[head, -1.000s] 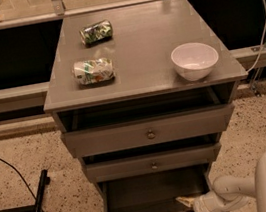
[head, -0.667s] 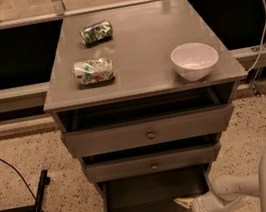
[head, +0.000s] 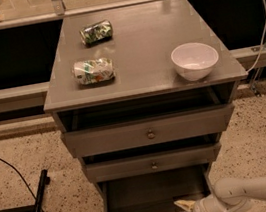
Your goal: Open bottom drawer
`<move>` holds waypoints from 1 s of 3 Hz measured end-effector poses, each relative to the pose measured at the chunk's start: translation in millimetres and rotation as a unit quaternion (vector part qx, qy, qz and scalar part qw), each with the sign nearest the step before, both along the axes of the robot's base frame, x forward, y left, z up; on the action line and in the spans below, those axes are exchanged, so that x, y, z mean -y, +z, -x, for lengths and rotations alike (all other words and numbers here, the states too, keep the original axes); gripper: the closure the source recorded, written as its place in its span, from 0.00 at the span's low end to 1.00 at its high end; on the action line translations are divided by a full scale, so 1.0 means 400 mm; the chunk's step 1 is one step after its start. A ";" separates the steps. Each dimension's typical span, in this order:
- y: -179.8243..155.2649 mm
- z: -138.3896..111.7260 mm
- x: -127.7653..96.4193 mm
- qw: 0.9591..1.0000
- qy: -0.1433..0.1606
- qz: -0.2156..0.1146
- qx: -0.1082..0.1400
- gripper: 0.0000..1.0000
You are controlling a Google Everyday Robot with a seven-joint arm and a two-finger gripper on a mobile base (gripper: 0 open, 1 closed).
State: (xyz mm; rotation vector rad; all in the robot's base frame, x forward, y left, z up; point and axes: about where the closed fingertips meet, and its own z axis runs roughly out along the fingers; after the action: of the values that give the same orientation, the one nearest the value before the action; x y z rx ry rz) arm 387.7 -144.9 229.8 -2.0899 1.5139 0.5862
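The gripper (head: 186, 204) sits at the front right corner of the bottom drawer (head: 148, 196), which stands pulled out to its left. Whether the gripper is spread or pinching cannot be told. Farther up, a bowl (head: 194, 59) rests on the tabletop (head: 147, 39).

The bottom drawer (head: 143, 197) stands pulled out, with free room over its left and middle inside. The gripper (head: 186, 204) blocks its front right corner. The middle drawer (head: 153, 163) overhangs its back.
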 end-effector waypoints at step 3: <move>0.160 0.068 -0.003 0.998 -0.015 -0.012 -0.054 0.00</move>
State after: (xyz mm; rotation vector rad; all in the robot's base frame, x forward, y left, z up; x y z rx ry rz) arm 360.6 -143.7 293.7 -2.0433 1.5864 0.7134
